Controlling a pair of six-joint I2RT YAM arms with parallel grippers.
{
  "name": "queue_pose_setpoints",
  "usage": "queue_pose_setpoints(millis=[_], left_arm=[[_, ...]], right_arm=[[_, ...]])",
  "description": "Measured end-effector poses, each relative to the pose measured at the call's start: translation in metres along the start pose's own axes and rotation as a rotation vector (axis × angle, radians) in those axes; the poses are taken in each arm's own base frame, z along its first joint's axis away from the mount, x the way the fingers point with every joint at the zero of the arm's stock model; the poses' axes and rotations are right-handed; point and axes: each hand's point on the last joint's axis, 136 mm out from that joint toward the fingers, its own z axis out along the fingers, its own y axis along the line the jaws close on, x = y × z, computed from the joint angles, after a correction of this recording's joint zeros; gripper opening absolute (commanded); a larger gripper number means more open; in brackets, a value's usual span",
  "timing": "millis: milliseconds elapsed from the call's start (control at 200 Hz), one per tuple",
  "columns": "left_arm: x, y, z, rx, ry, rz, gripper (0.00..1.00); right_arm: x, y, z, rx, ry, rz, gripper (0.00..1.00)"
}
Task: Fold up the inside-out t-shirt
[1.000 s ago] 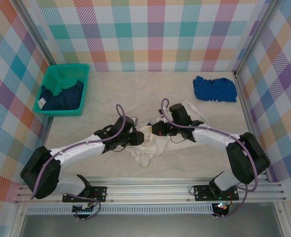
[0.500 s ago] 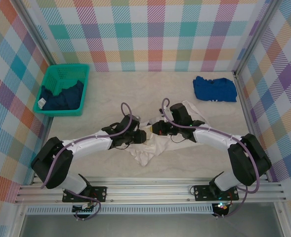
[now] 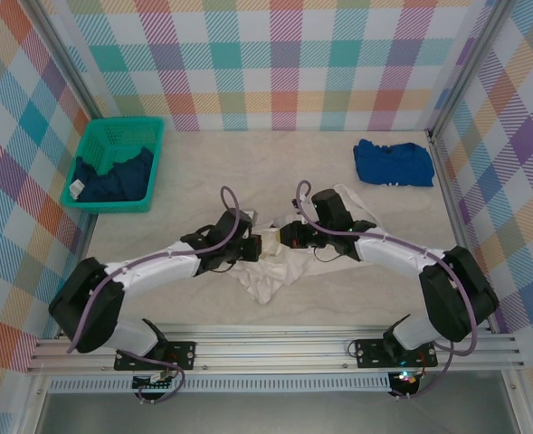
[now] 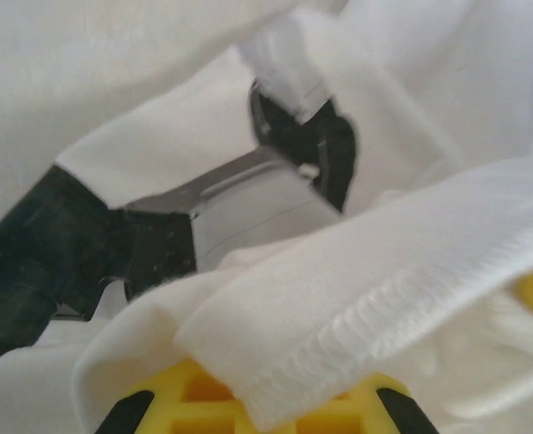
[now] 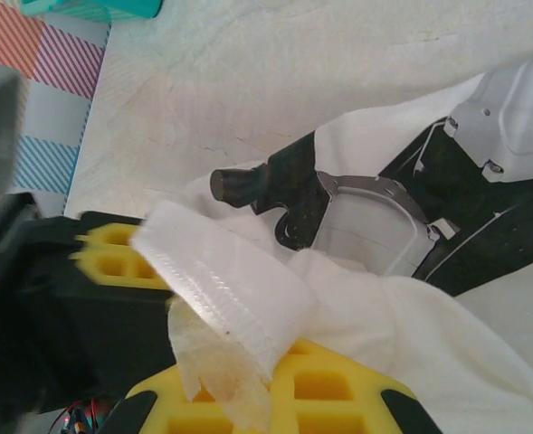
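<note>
A: Where's the shirt [image 3: 268,276]?
B: Bunched on the table [image 3: 185,194], between your arms. Left gripper [image 3: 258,246] and right gripper [image 3: 281,237] are each clamped on its hem [image 5: 219,273] (stitching shows at both wrists), nearly touching.
A: Why so close?
B: Probably so you can draw the hem apart and spread it.

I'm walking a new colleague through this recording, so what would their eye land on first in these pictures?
Mid-table, both arms meet nose to nose over a crumpled white t-shirt, the left gripper and right gripper each shut on a stitched hem. After that, the colour: a teal basket holding a navy garment at far left, and a bright blue shirt at far right.
</note>
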Motion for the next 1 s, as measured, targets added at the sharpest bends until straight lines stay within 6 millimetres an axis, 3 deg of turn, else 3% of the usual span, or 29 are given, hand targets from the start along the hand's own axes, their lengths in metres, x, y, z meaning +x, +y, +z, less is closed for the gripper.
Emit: queue_pose_setpoints(millis=[165,405,535,720,1000], left_arm=[[-0.018,-0.019,-0.029,0.098,-0.085,0.029,0.00],[-0.008,-0.018,-0.054,0.192,-0.101,0.034,0.00],[0.004,-0.026,-0.070,0.285,-0.097,0.055,0.00],[0.039,-0.033,-0.091,0.446,-0.095,0.069,0.01],[0.066,-0.020,-0.087,0.431,-0.031,0.024,0.16]], right_arm=[[-0.004,0.006,-0.008,-0.004,-0.028,-0.031,0.00],[-0.007,0.006,-0.019,0.034,-0.056,-0.082,0.00],[-0.001,0.001,-0.026,0.080,-0.039,-0.097,0.00],[0.002,-0.008,-0.033,0.163,-0.006,-0.097,0.00],[0.012,-0.010,-0.032,0.156,0.032,-0.085,0.00]])
